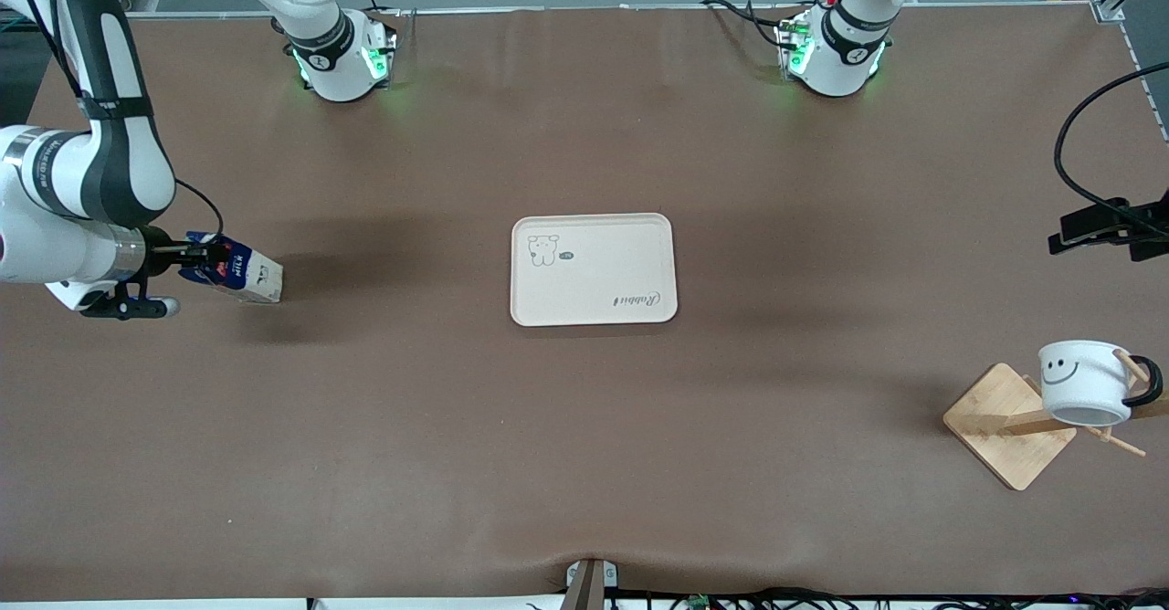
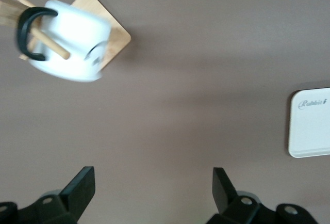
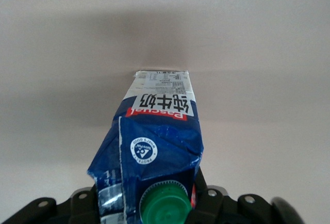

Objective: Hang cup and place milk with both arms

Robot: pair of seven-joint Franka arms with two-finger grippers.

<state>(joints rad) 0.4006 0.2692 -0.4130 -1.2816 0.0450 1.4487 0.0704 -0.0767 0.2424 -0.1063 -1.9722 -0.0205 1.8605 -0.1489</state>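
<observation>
A: where's the milk [image 1: 233,272]?

B: I see it held on its side above the table [image 1: 584,464] at the right arm's end; well apart from the tray [image 1: 594,268]; green cap [image 3: 165,208] sits at the right gripper [image 1: 189,252]; fingers clasp the gable end, carton crumpled there

A: cup?

B: cup [image 1: 1084,382] hangs by its black handle on a peg of the wooden rack [image 1: 1009,425]; rack stands at the left arm's end, nearer the front camera than the tray; smiley visible

A: left side?

B: left gripper [image 2: 153,185] is up over bare table near the rack; fingers spread wide, nothing between them; I read that arm as moving

A: tray?

B: mid-table, nothing on it
</observation>
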